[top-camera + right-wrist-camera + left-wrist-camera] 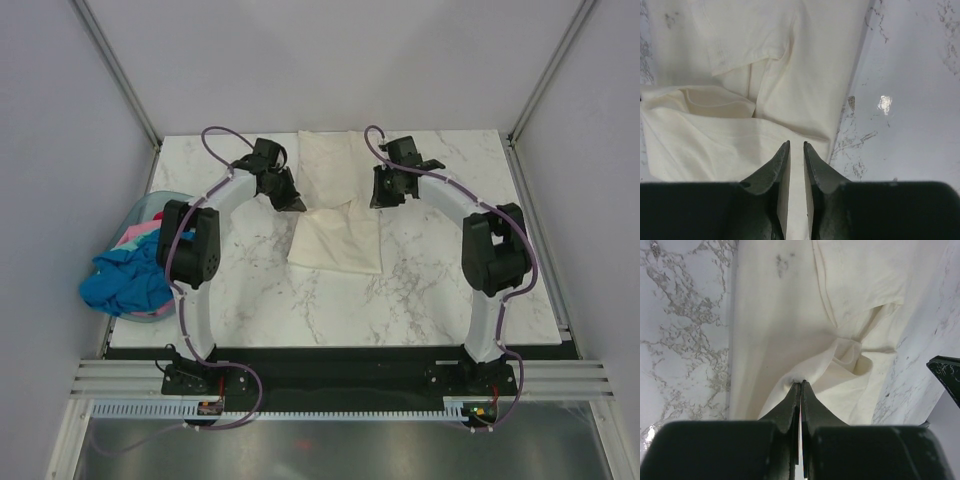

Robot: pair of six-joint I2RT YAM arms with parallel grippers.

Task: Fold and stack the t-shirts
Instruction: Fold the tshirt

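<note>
The cream-white t-shirt (335, 235) lies partly folded at the middle of the marble table, its near half doubled toward the far half. In the left wrist view my left gripper (801, 383) is shut, pinching a raised fold of the cream shirt (785, 315). It sits at the shirt's left edge in the top view (293, 200). My right gripper (796, 144) is over the shirt's right edge (382, 197). Its jaws stand a narrow gap apart, with cream cloth (805, 60) lying slack under them.
A pale blue basket (150, 205) sits at the table's left edge. A bright blue shirt (125, 280) spills out of it over the edge, with pink cloth (135, 235) above it. Metal frame posts rise at the far corners.
</note>
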